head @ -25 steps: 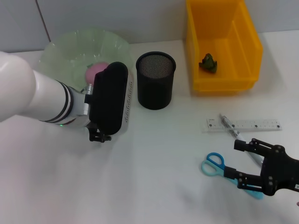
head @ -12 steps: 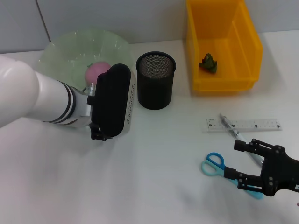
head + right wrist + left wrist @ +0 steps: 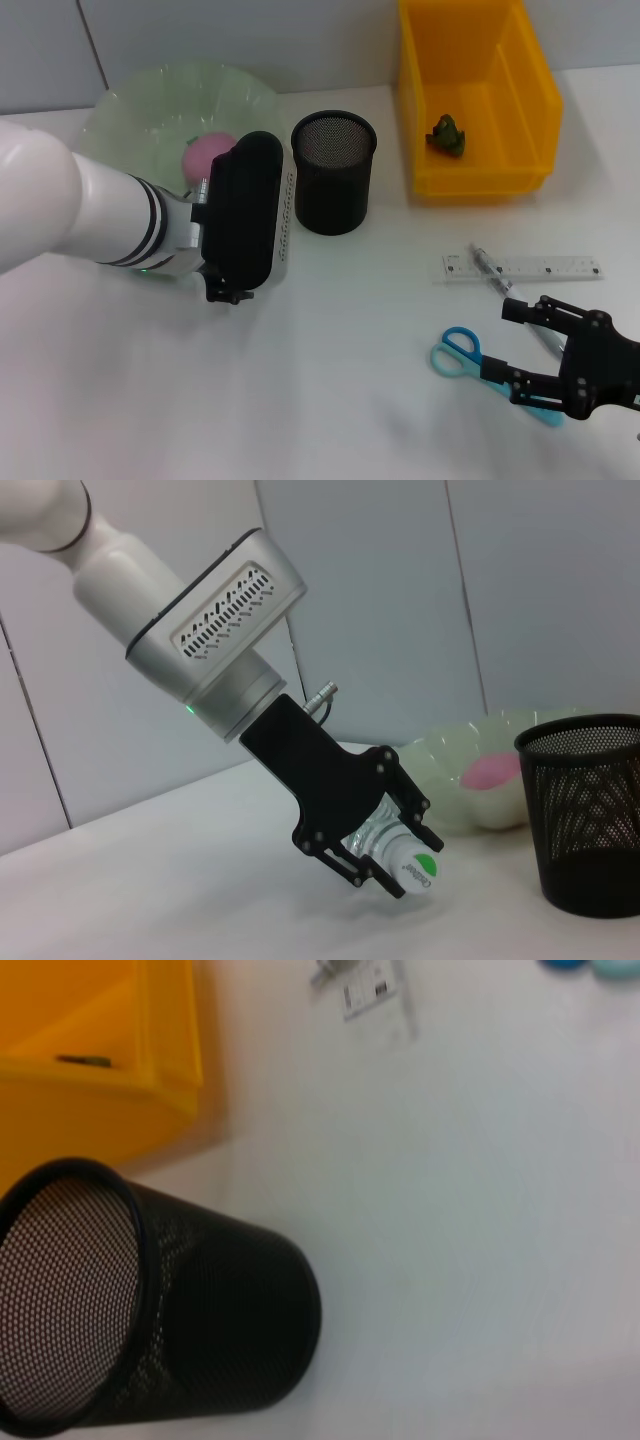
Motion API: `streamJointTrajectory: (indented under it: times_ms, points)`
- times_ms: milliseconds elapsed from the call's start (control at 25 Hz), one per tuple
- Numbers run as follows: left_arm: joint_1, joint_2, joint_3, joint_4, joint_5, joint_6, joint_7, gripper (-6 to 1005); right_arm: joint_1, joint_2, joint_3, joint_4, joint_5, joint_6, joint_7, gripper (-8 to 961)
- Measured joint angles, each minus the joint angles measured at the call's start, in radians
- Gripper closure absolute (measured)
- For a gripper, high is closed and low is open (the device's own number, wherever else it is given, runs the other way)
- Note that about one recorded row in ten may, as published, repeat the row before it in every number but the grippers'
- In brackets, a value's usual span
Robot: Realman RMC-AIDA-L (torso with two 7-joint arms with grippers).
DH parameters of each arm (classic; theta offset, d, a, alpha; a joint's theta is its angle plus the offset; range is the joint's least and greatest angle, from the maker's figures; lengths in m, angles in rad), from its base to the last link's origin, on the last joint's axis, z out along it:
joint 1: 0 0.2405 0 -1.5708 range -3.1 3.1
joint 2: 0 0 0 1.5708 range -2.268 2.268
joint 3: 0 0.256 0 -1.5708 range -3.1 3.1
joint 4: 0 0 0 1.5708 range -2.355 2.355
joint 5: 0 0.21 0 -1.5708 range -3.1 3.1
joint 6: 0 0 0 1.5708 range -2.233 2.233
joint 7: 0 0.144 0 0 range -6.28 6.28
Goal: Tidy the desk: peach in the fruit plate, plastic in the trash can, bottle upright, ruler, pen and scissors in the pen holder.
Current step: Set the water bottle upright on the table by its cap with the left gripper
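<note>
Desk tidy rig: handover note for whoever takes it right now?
Left gripper: jaws shut on the bottle, tilted above the table beside the fruit plate.
Right gripper: jaws open, hovering by the scissors.
Done: peach in plate, plastic in the yellow bin.
Left: stand bottle upright; ruler, pen and scissors into the pen holder, which looks empty.

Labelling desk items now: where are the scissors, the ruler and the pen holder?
scissors [image 3: 460, 345], head view, blue handle ring.
ruler [image 3: 560, 268], head view, mid strip.
pen holder [image 3: 332, 190], head view, mesh wall.
</note>
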Motion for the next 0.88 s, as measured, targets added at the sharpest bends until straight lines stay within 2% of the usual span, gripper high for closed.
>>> streamJointTrajectory:
  times_ms: [400, 880]
  points:
    - [0.022, 0.007, -0.051, 0.016, -0.125, 0.011, 0.035, 550, 0.001, 0.000, 0.001, 0.000, 0.000, -0.001, 0.000, 134]
    - [0.087, 0.009, -0.212, 0.068, -0.299, 0.065, 0.146, 552, 0.001, 0.000, 0.001, 0.000, 0.001, -0.001, 0.007, 134]
